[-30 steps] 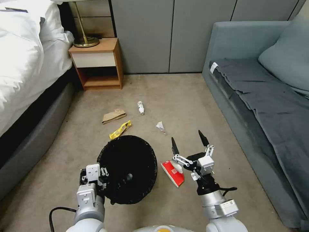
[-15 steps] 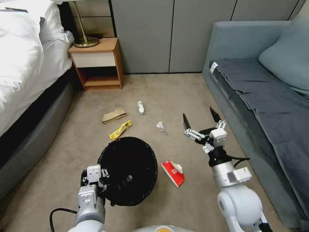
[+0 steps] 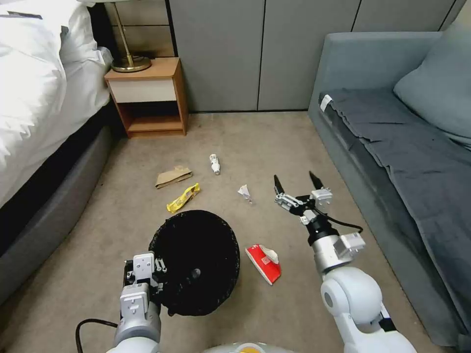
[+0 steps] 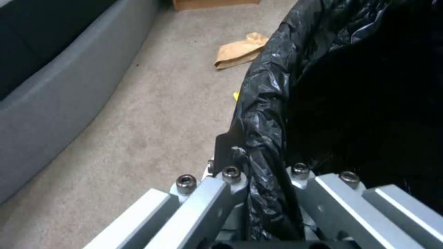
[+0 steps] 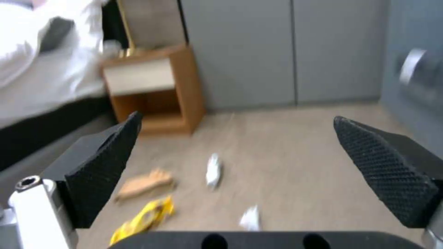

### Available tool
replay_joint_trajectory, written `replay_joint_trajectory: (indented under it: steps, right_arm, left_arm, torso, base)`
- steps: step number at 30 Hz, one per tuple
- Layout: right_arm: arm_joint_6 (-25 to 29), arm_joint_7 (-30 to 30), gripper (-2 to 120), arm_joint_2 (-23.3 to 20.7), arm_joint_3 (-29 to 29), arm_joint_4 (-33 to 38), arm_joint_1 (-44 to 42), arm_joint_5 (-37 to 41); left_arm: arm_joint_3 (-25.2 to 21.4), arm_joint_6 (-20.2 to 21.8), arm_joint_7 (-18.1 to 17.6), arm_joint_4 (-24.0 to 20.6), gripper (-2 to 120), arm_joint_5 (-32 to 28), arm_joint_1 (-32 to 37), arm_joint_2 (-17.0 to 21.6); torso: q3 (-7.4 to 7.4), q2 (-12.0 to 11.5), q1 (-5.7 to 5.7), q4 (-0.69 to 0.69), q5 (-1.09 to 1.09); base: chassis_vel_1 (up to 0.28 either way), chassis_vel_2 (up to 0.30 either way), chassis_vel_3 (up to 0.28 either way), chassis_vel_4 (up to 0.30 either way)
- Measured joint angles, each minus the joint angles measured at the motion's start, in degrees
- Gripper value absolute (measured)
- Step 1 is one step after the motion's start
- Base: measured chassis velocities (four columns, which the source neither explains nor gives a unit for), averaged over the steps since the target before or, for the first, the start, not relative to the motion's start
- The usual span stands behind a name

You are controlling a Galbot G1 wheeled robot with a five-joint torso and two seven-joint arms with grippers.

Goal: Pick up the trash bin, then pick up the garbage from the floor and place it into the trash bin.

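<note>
A carpeted floor [image 3: 274, 142] is flanked by a bed and a sofa. The trash bin [image 3: 196, 260] is clamped at its lined rim by the left end effector [image 3: 143, 274]. Unpicked litter is seen beyond it (brown paper bag [image 3: 173, 177], yellow wrapper [image 3: 183, 197], small bottle [image 3: 215, 163], tissue [image 3: 245, 192], red carton [image 3: 263, 263]). The empty right end effector [image 3: 296, 185], fingers spread, is held beside the tissue.

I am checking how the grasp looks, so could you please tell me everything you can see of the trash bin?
The trash bin is round, its mouth lined with a crinkly, glossy black plastic bag folded over the rim, with a dark interior. The left gripper is shut on the near-left rim, fingers pinching the bag. A yellow wrapper lies just beyond it and a red-and-white carton to its right.
</note>
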Motion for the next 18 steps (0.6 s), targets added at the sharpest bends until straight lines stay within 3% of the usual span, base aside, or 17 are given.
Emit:
replay_joint_trajectory:
  steps: [7, 18]
  right_arm:
    - [-2.7, -0.5, 100, -3.5, -4.6, -8.1, 3.5, 1.1]
    - [-2.9, -7.5, 100, -5.5, -11.7, -25.4, 9.0, -4.9]
  left_arm:
    - [-0.6, -0.1, 0.0, -0.1, 1, 0.0, 0.1, 0.1]
    - [-1.3, -0.1, 0.2, 0.3, 1, -0.1, 0.1, 0.6]
  torso:
    - [0.00, 0.0, 0.00, -0.01, 0.01]
    - [0.00, 0.0, 0.00, 0.00, 0.00]
  base:
    - [0.000, 0.000, 0.000, 0.000]
    - [0.000, 0.000, 0.000, 0.000]
